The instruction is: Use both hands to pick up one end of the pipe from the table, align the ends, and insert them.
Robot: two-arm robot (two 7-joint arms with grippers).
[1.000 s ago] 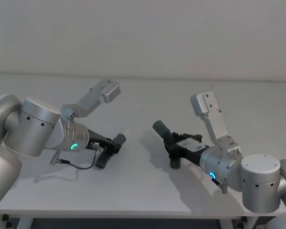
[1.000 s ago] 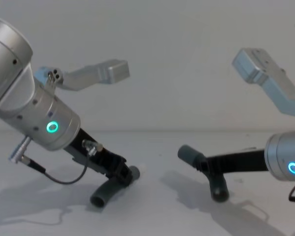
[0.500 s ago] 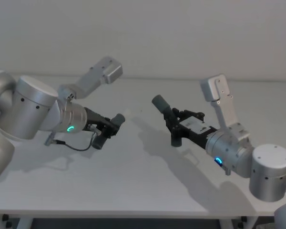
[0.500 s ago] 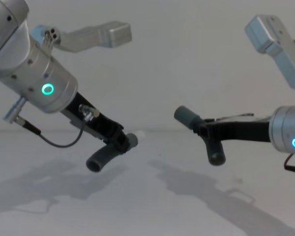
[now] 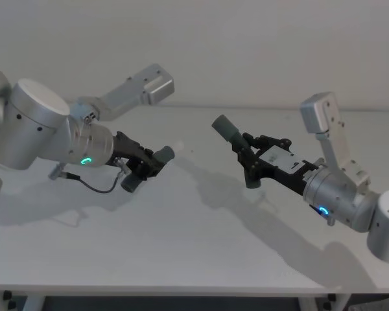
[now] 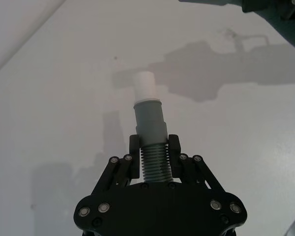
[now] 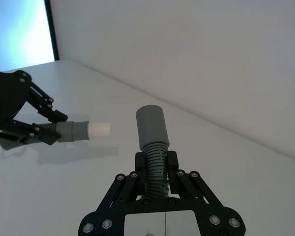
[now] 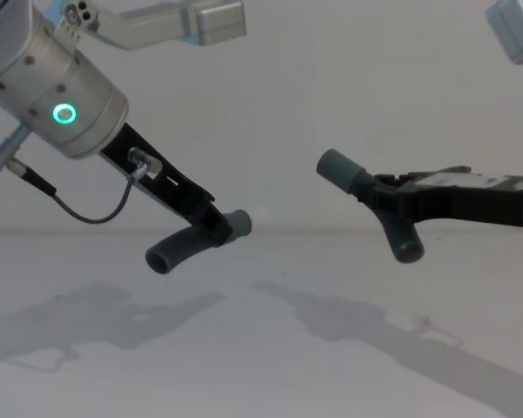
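Both pipe pieces hang above the desk, well apart. The left pincer is clamped on the left piece, whose white tip is aimed across. The right pincer grips the right piece by its ribs, with the cuff tilted upward. That cuff likely needs turning until the 2 axes line up, then a slow approach.

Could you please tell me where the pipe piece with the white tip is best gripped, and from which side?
Grip the ribbed body just behind the smooth cuff, coming from the rear, opposite the white tip, as the left gripper does. The ribs should resist slipping, and the cuff juts free ahead to meet the other piece's cuff.
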